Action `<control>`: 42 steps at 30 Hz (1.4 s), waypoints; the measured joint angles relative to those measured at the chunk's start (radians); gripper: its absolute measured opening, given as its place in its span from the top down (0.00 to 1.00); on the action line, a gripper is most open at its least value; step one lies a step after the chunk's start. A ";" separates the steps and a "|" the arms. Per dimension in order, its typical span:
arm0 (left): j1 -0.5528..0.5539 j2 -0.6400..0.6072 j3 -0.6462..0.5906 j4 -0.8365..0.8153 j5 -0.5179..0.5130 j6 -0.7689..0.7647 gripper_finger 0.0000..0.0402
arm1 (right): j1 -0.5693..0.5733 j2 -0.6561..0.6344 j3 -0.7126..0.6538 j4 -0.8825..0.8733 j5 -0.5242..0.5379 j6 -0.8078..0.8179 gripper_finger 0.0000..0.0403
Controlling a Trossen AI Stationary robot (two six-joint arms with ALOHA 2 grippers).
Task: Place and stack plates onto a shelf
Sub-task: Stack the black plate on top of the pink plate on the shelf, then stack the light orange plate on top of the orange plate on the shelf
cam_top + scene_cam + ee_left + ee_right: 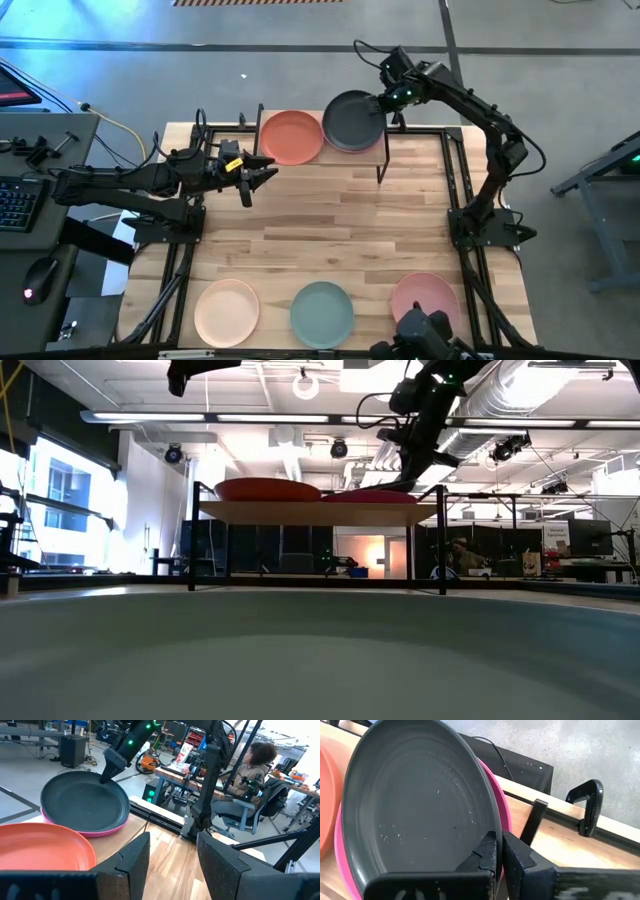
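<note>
At the high view's upper centre, the right hand (pixel 383 101) is clamped on the rim of the round matte dark grey plate (pixel 353 121), resting on the round magenta pink plate (pixel 501 805). Release only once the rims sit concentric, I judge. The left hand (pixel 262 175) hangs with fingers apart, centre left.

- I work in a robotics lab: exposed ceiling ducts (pixel 560 390) and strip lights overhead.
- Benches crowded with electronics (pixel 187 757), a seated person (pixel 250 780) nearby.
- Keyboard (pixel 15 200) and mouse (pixel 40 272) beside my tabletop (pixel 330 225).
</note>
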 joint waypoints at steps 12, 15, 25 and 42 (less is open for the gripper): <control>0.000 0.000 0.000 0.000 0.000 0.002 0.62 | 0.008 0.000 -0.001 -0.003 -0.045 0.000 0.91; 0.000 0.000 0.000 0.000 0.000 0.001 0.62 | 0.008 0.000 -0.001 -0.008 -0.045 -0.005 0.81; 0.000 0.000 0.000 0.000 0.000 0.001 0.62 | -0.003 -0.024 -0.001 -0.035 -0.150 -0.087 0.61; 0.090 0.000 0.000 0.042 0.105 -0.018 0.62 | 0.163 -0.493 -0.297 0.156 -0.155 -0.164 0.61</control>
